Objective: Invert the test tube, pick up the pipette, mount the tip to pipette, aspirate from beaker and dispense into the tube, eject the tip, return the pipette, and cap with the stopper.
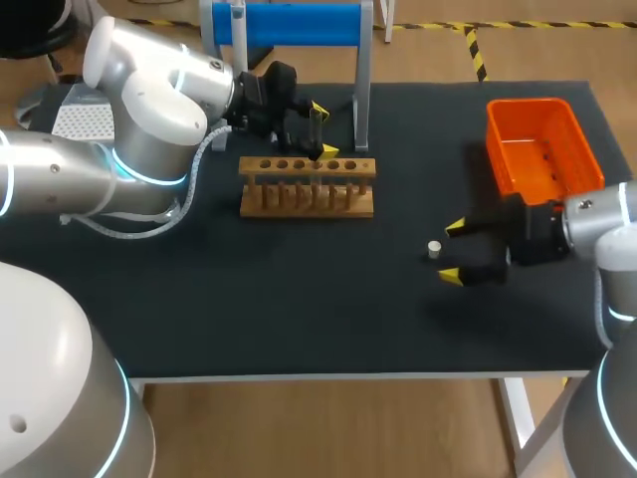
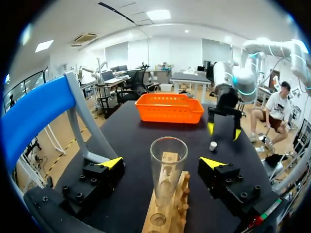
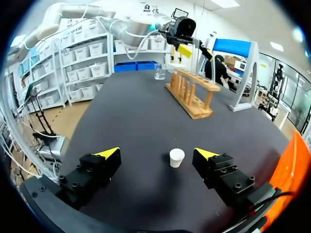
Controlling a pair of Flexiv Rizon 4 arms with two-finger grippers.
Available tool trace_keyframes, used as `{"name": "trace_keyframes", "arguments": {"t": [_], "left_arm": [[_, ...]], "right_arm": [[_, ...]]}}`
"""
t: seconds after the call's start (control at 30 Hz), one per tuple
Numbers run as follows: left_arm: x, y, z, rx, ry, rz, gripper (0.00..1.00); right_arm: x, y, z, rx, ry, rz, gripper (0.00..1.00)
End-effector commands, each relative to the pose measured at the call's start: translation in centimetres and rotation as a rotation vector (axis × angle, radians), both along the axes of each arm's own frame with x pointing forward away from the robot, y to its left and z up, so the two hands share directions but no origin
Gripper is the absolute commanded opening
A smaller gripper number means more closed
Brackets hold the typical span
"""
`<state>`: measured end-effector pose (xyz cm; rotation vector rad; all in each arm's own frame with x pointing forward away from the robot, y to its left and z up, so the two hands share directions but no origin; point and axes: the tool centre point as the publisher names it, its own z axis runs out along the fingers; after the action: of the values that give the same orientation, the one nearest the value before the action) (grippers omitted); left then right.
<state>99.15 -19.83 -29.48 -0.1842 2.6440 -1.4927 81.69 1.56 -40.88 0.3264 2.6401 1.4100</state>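
Two tools are seen over the black bench (image 1: 299, 309), both with fingers spread wide. The left tool (image 1: 320, 129) is held above the wooden rack (image 1: 307, 186) in the upper middle of the head view. In the left wrist view, the test tube (image 2: 168, 167) is seen standing upright in the rack, mouth up, between the left tool's fingers (image 2: 109, 165) and touched by neither. The right tool (image 1: 453, 251) is held low at the right of the head view. The white stopper (image 1: 434, 249) is set on the bench just at its fingertips; in the right wrist view it is seen between the open fingers (image 3: 108, 154), apart from both. An orange basket (image 1: 542, 144) is placed at the upper right.
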Motion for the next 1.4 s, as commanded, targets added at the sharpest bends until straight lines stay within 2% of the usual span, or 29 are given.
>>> {"name": "trace_keyframes", "arguments": {"t": [0.03, 0.57, 0.63, 0.67, 0.7, 0.77, 1.4], "left_arm": [[0.1, 0.0, 0.0, 0.0, 0.002, -0.001, 1.0], [0.1, 0.0, 0.0, 0.0, 0.002, -0.001, 1.0], [0.1, 0.0, 0.0, 0.0, 0.002, -0.001, 1.0], [0.1, 0.0, 0.0, 0.0, 0.002, -0.001, 1.0], [0.1, 0.0, 0.0, 0.0, 0.002, -0.001, 1.0], [0.1, 0.0, 0.0, 0.0, 0.002, -0.001, 1.0], [0.1, 0.0, 0.0, 0.0, 0.002, -0.001, 1.0]], "right_arm": [[0.5, 1.1, -0.8, -0.009, 0.003, -0.018, 1.0], [2.6, 1.2, -1.6, -0.015, 0.011, -0.072, 1.0], [2.7, 1.2, -1.6, -0.013, 0.012, -0.073, 0.79], [2.8, 1.2, -1.6, -0.01, 0.014, -0.075, 0.75], [2.8, 1.2, -1.6, -0.009, 0.015, -0.075, 0.51], [2.8, 1.3, -1.6, -0.008, 0.016, -0.074, 0.45], [3.0, 1.5, -1.7, -0.015, 0.016, -0.077, 0.47]]}}
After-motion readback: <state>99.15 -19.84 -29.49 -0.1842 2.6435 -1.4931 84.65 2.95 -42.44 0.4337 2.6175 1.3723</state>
